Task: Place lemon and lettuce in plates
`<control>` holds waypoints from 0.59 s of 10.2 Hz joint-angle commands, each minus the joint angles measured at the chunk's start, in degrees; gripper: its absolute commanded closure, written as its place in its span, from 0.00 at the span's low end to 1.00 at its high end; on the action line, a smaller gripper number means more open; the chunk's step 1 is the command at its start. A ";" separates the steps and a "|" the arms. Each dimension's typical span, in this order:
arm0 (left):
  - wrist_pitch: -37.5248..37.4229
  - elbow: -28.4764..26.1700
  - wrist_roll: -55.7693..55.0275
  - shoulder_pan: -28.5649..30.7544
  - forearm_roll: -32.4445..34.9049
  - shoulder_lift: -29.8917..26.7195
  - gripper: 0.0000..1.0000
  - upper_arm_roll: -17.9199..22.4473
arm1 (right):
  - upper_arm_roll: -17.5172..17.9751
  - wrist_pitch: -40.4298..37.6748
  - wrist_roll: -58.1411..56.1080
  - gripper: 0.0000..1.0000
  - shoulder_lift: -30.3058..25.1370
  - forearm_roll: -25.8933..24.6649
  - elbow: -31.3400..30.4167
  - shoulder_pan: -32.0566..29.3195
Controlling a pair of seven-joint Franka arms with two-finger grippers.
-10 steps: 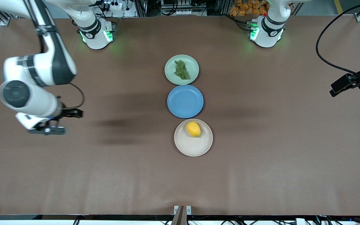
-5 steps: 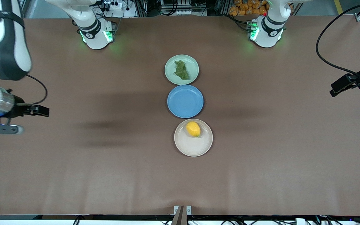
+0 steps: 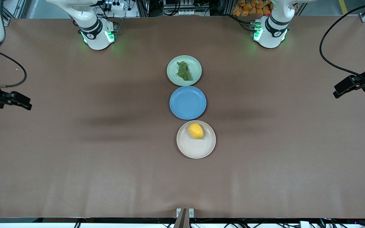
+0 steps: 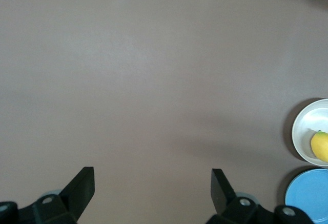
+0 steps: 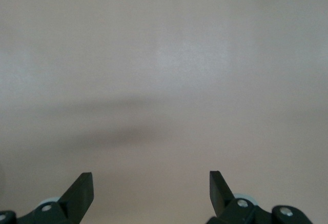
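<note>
At the right arm's end of the table, the right gripper is being drawn away from the plates — a second ago it was hanging well inside the table, and now only its wrist is showing at the edge of the front view. Its fingers are being held spread, with nothing between them. The left gripper, likewise spread and empty, is being kept waiting over bare table at its own end. The lettuce is lying in the pale green plate; the lemon is lying in the cream plate, and the blue plate between them is being left bare — so the task is judged complete.
</note>
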 commanded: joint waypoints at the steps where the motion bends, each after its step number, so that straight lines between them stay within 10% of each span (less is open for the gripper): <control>1: 0.06 -0.33 1.74 0.20 -1.31 -0.62 0.00 -0.30 | -0.37 -2.95 -0.79 0.00 -3.88 1.33 -0.60 0.11; 6: -0.55 -0.33 4.46 -0.33 -1.75 -1.06 0.00 -4.34 | -2.82 -8.32 -0.53 0.00 -6.79 1.50 0.36 0.82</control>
